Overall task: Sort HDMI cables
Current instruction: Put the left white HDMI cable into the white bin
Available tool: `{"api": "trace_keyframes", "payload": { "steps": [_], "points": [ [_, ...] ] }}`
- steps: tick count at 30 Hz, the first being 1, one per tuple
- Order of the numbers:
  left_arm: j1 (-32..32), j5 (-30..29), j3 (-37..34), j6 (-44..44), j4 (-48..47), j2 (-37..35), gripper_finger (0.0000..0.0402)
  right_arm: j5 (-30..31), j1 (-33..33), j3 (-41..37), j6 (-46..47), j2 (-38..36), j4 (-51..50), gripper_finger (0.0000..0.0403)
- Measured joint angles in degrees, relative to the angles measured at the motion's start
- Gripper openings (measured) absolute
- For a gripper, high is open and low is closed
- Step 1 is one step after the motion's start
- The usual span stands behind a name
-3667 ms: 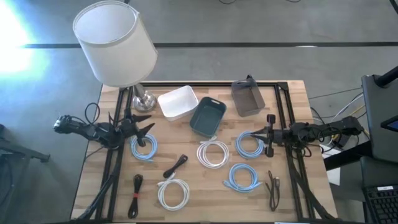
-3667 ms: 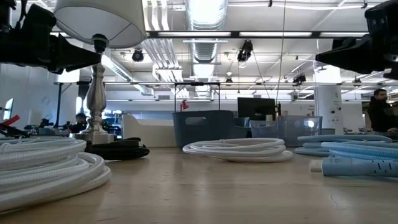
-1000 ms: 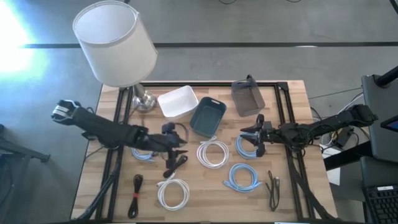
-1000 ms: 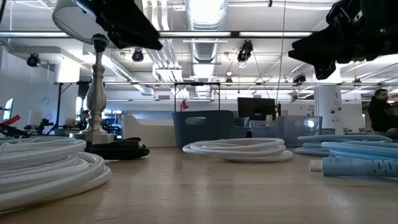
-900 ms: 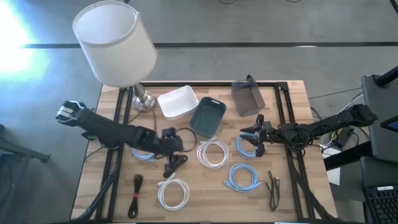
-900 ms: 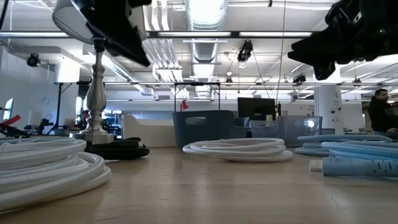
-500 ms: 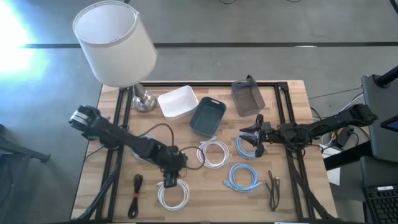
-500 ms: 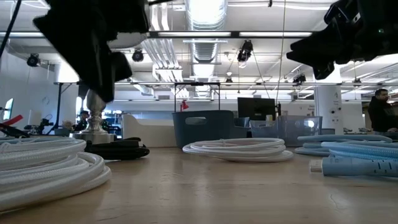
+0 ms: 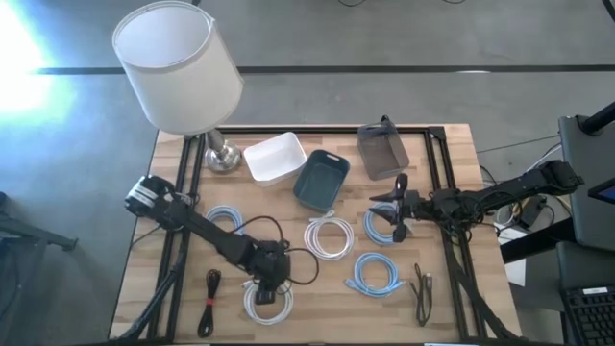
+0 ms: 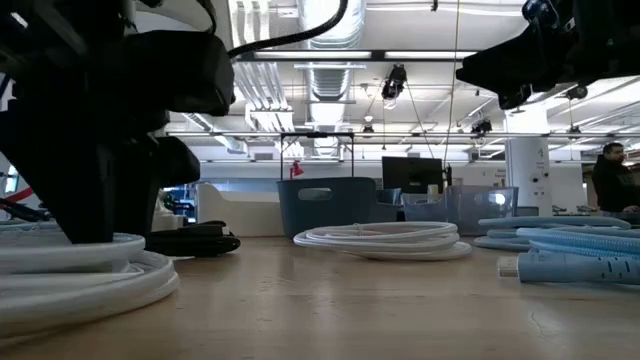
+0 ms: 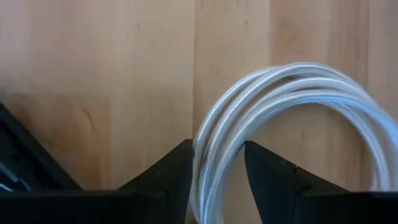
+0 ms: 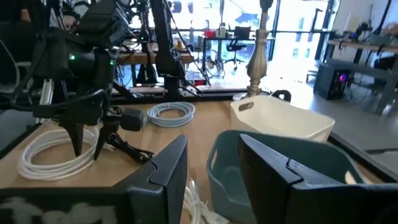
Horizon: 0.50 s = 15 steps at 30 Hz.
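None of the cables has reached a bin yet, so the sorting looks barely begun. Eight cables lie on the table (image 9: 452,144): white coils at centre (image 9: 329,236) and at 7 o'clock (image 9: 268,299), blue coils at 9 o'clock (image 9: 225,220), 3 o'clock (image 9: 385,226) and 5 o'clock (image 9: 376,274), and dark bundles at 8 o'clock (image 9: 211,300), 5 o'clock (image 9: 423,293) and near the 7 o'clock white coil (image 9: 258,261). Three bins stand at 12 o'clock, white (image 9: 276,159), blue (image 9: 320,179) and grey (image 9: 383,151), with no cable visible in them from above.

Left gripper (image 11: 217,168) is down on the 7 o'clock white coil, its jaws apart and straddling the coil's strands; whether they press the strands cannot be told. Right gripper (image 9: 394,210) hovers over the 3 o'clock blue coil, jaws apart, holding nothing.

Compared with the frames a few seconds back, the left arm has swung from the 9 o'clock edge across the table and dropped onto the white coil. Right arm was already over the blue coil and has only shifted slightly and opened its jaws. No cable appears to have moved.
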Motion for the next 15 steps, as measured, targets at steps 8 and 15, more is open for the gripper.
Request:
{"api": "trace_keyframes", "payload": {
  "steps": [8,15],
  "points": [
    [0.0,-1.4,0.1,0.8,0.6,1.8,0.0145,0.0,0.0,1.2,-4.8,0.0,0.2,0.0138],
    [0.0,-2.9,-0.2,0.2,6.2,1.0,0.007,0.0,0.0,2.8,-6.8,0.0,0.2,0.0136]
  ]
}}
